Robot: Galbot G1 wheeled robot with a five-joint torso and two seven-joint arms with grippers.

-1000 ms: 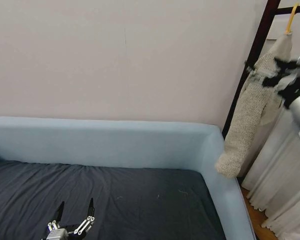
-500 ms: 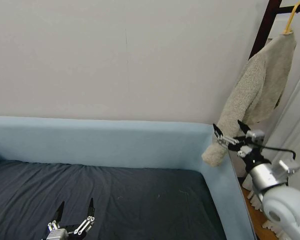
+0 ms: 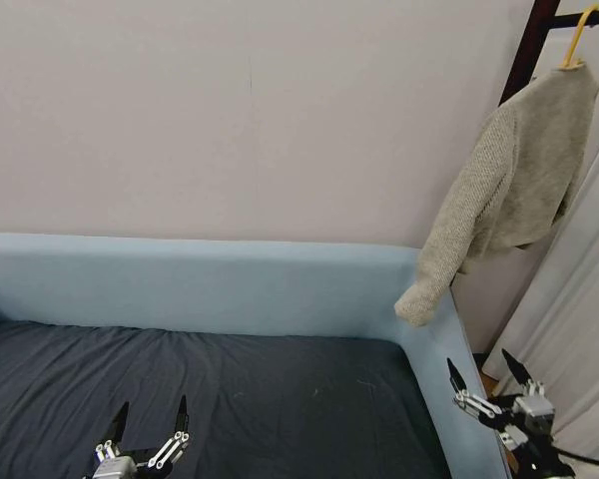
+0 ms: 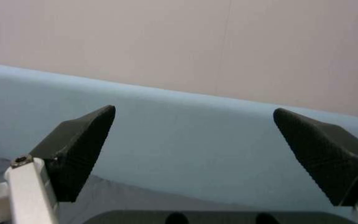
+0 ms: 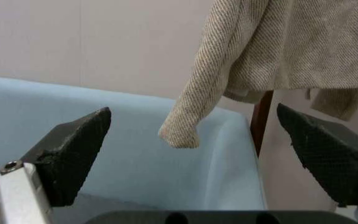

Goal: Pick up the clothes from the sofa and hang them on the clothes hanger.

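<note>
A beige knitted sweater [image 3: 514, 185] hangs from a yellow hanger hook [image 3: 578, 38] on the dark wooden rack [image 3: 527, 50] at the upper right; one sleeve droops over the sofa's right arm. The right wrist view has the sweater [image 5: 291, 51] straight ahead. My right gripper [image 3: 487, 380] is open and empty, low at the right beside the sofa's arm, well below the sweater. My left gripper [image 3: 151, 418] is open and empty above the dark seat cushion [image 3: 230, 399] at the lower left. In the left wrist view the fingers [image 4: 79, 149] frame the sofa's backrest.
The light blue sofa [image 3: 210, 284] runs along a plain wall. White curtains [image 3: 569, 329] hang at the right behind the rack. A strip of wooden floor [image 3: 494, 391] lies between the sofa and the curtains.
My right gripper has let go of the sweater at the rack and dropped down to the lower right. The sweater now hangs free and its sleeve has swung left. The left arm stayed still.
</note>
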